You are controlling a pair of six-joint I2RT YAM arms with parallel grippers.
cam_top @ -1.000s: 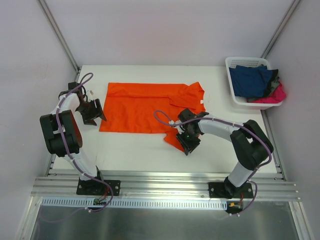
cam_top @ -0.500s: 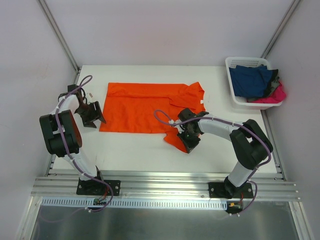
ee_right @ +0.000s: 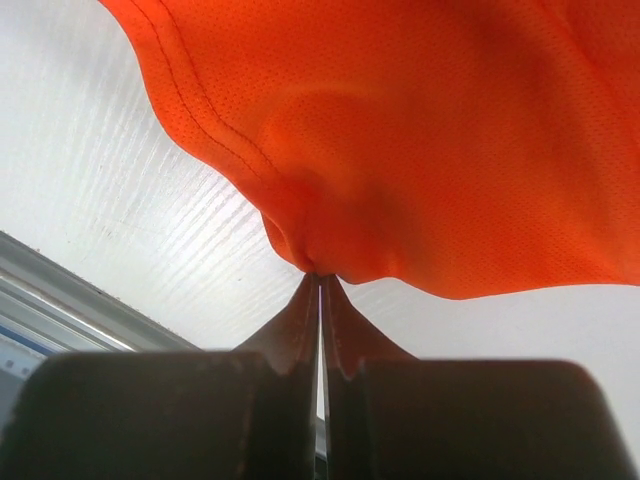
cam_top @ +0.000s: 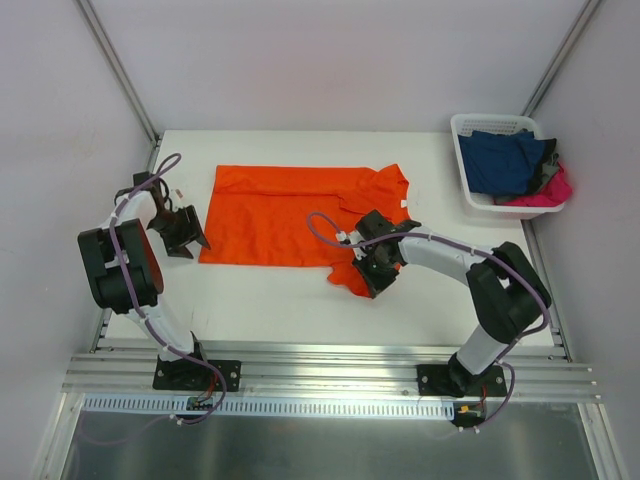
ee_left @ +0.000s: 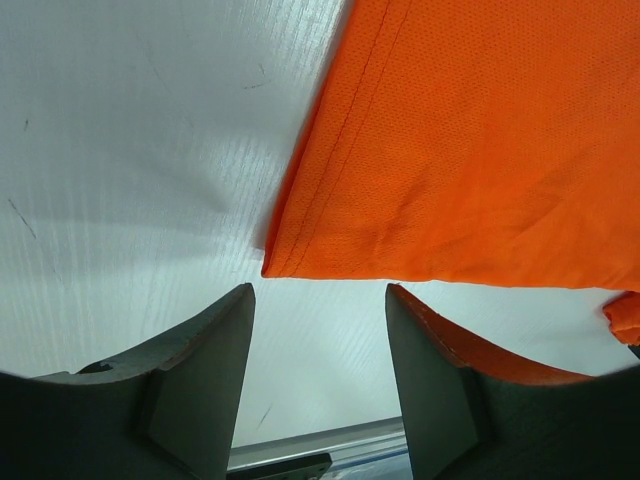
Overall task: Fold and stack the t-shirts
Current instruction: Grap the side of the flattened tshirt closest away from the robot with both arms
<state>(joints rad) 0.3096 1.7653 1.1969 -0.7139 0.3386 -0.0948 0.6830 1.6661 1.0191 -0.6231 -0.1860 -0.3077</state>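
A bright orange t-shirt (cam_top: pixel 285 215) lies spread flat on the white table, with a sleeve bunched at its near right. My right gripper (cam_top: pixel 371 272) is shut on that sleeve's edge. In the right wrist view the jaws (ee_right: pixel 320 276) meet with a pucker of orange cloth (ee_right: pixel 420 130) pinched at their tips. My left gripper (cam_top: pixel 186 236) stands open just left of the shirt's near left corner. The left wrist view shows that corner (ee_left: pixel 300 255) just beyond the gap between the fingers (ee_left: pixel 205 370), with nothing between them.
At the back right stands a white slotted basket (cam_top: pixel 492 120) holding a navy blue t-shirt (cam_top: pixel 503 160) and a hot pink one (cam_top: pixel 550 190). The aluminium rail (cam_top: pixel 320 370) runs along the near table edge. White walls enclose the table.
The right gripper has shut on the orange sleeve and drawn it slightly away from the near edge. The left gripper has barely moved.
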